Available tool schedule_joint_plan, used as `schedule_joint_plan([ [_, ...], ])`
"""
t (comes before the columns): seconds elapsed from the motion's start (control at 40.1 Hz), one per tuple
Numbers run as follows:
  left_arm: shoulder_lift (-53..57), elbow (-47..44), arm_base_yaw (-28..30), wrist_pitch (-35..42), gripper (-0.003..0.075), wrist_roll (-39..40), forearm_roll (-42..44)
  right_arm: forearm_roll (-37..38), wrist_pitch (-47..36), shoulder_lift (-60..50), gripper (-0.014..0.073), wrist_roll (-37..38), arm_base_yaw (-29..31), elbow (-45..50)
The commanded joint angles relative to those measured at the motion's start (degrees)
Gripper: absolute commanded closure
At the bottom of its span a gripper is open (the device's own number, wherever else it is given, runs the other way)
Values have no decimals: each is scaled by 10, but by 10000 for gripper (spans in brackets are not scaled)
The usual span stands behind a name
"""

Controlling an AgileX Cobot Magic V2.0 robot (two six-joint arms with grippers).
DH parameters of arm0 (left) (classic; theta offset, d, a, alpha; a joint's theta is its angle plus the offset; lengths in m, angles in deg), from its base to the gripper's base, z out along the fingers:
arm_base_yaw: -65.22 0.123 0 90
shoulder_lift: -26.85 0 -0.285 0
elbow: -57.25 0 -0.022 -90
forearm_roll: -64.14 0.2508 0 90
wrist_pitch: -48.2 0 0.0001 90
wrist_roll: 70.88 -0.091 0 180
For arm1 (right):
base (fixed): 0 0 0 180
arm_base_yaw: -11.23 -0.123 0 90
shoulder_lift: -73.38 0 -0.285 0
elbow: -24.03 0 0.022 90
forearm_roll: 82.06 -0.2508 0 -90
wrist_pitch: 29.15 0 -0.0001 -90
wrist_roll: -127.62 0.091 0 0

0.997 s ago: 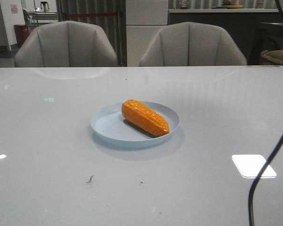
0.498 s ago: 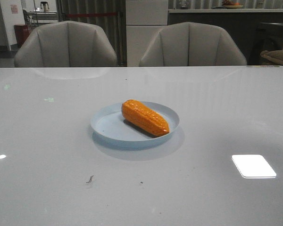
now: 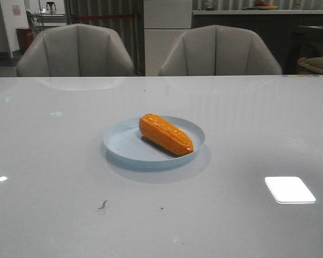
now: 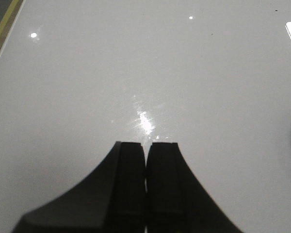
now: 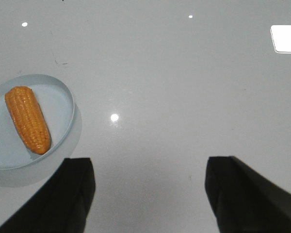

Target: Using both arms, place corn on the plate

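Though neither arm shows in the front view, the corn (image 3: 166,134) lies diagonally inside the pale blue plate (image 3: 124,146) at the middle of the frame, its tapered tip toward the rim at lower right; the job looks done to me. Two grey chairs (image 3: 75,50) stand along the top.

In the left wrist view, the left gripper (image 4: 146,155) sits at bottom centre with its fingers (image 4: 128,184) pressed together, holding nothing, over bare counter (image 4: 136,63).

In the right wrist view, the right gripper (image 5: 150,184) has its fingers (image 5: 72,189) spread wide at the bottom edge, empty. The plate (image 5: 70,104) and corn (image 5: 27,119) sit at left, well clear. From here, I'd only worry that a careless sweep of that open hand clips the rim and rolls the glossy cob off.
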Motion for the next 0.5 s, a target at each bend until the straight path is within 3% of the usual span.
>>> schedule_joint_plan([
  [0.0,12,15,1,39,627,5,-4,-5,-42,-8,12,-1,4,-15],
  [0.473,12,13,1,41,627,5,-1,-5,-42,-8,12,-1,4,-15],
])
